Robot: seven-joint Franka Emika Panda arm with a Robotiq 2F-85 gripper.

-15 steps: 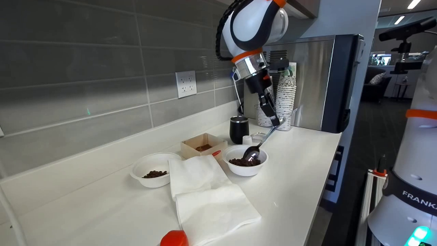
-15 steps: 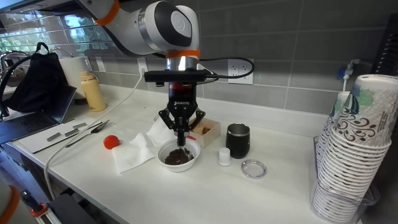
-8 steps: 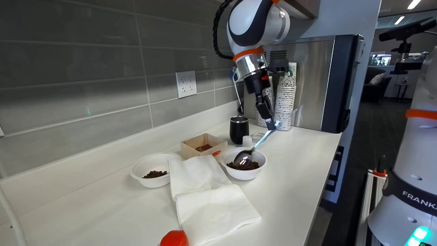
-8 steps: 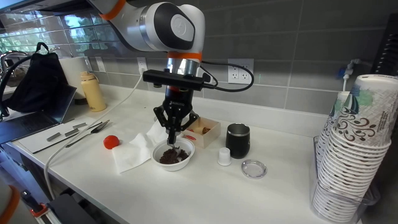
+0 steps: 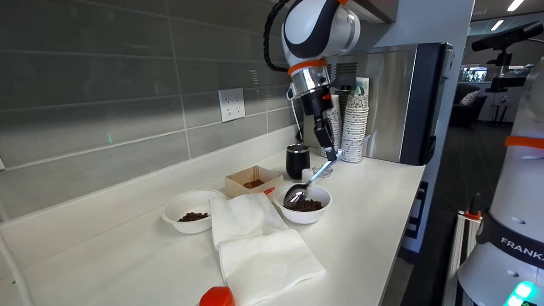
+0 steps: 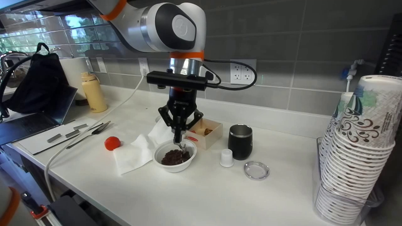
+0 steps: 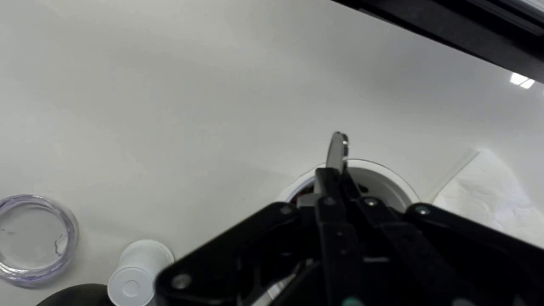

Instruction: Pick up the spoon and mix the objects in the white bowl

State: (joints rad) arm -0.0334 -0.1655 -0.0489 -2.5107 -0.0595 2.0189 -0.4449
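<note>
The white bowl (image 5: 302,218) stands on the counter and holds the objects, a heap of dark reddish-brown pieces (image 5: 311,205). The bowl (image 6: 176,169) and heap (image 6: 172,158) show in both exterior views. My gripper (image 5: 330,154) is above the bowl's rim, shut on the upper handle of the silvery spoon (image 5: 318,173). The spoon slants down, its head in the bowl at the heap's edge. In an exterior view the gripper (image 6: 177,139) hides most of the spoon (image 6: 183,147). In the wrist view the spoon's handle end (image 7: 338,148) sticks out past the fingertips (image 7: 335,176).
Another white bowl (image 5: 191,225) with a smaller dark heap and a folded white napkin (image 5: 267,250) lie beside the bowl. A wooden box (image 5: 254,180), black cup (image 6: 240,142), white pod (image 6: 226,158), clear lid (image 6: 256,170), red ball-shaped thing (image 6: 112,143) and stacked paper cups (image 6: 358,163) stand around.
The gripper and spoon have moved across the bowl, the spoon head sliding to the heap's other side. The bowl has shifted slightly toward the napkin. The gripper stays shut on the spoon.
</note>
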